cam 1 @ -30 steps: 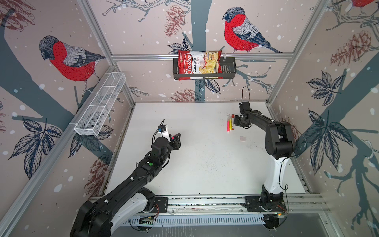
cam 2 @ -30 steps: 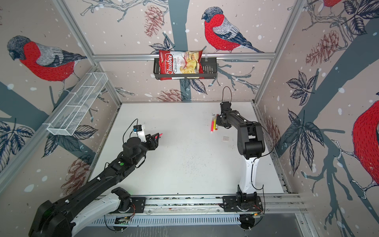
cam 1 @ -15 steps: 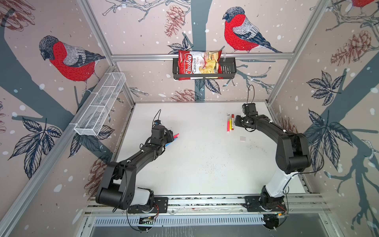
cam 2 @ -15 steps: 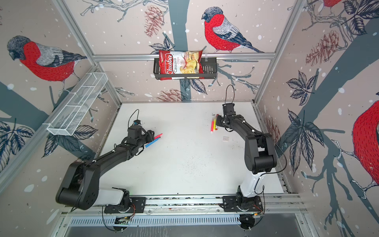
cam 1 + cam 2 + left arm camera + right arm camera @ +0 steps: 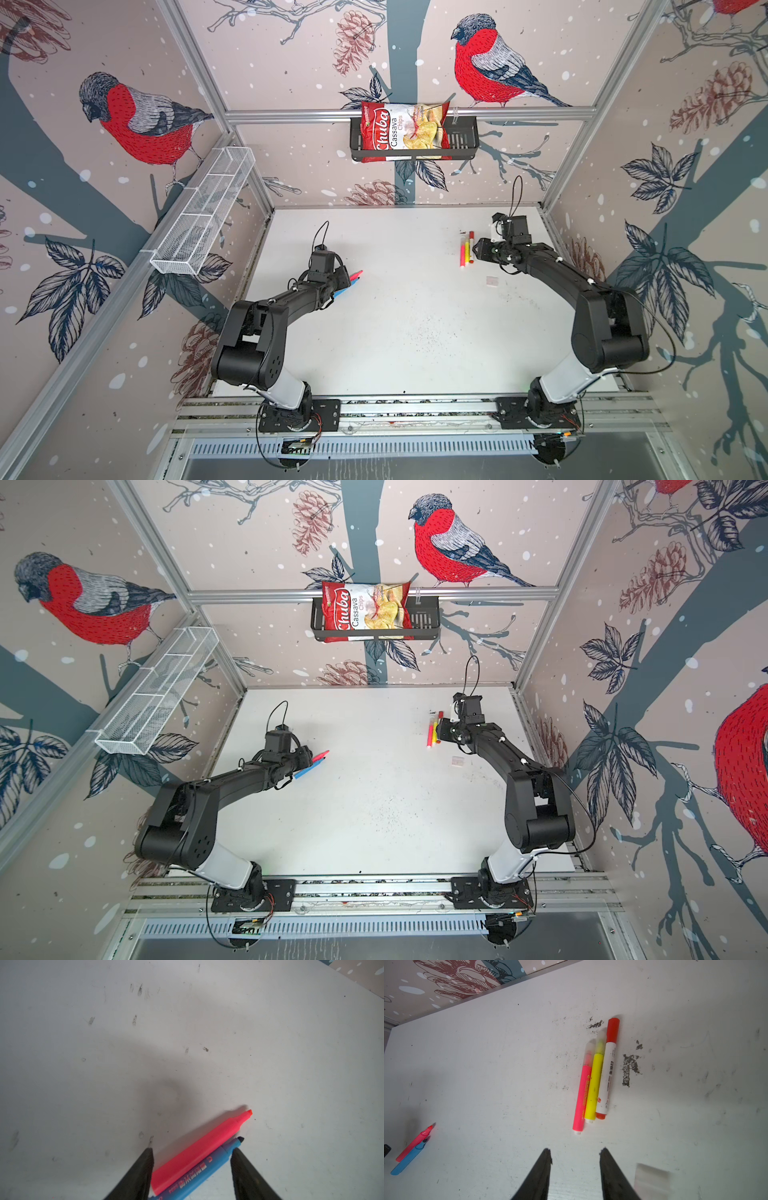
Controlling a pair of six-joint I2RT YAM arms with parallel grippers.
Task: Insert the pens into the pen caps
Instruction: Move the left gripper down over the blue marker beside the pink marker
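An uncapped pink pen (image 5: 207,1138) and an uncapped blue pen (image 5: 207,1169) lie side by side on the white table, at the left in both top views (image 5: 356,274) (image 5: 305,771). My left gripper (image 5: 192,1149) stands open low over them, one finger on each side. At the back right, a pink pen (image 5: 582,1093), a yellow pen (image 5: 595,1084) and a white-barrelled pen (image 5: 608,1076) lie together, each with a pen cap on; the white one's is red (image 5: 612,1029). My right gripper (image 5: 575,1151) is open and empty just short of them (image 5: 478,251). A loose translucent pen cap (image 5: 652,1180) lies beside it.
The white table (image 5: 395,332) bears dark scuff marks. A wire basket (image 5: 203,208) hangs on the left wall. A black rack with a chips bag (image 5: 401,131) hangs on the back wall. Metal frame posts stand close behind the right arm.
The left arm folded back and its gripper came down around the pink and blue pens. The right gripper's jaws widened near the three capped pens and its elbow swung outward.
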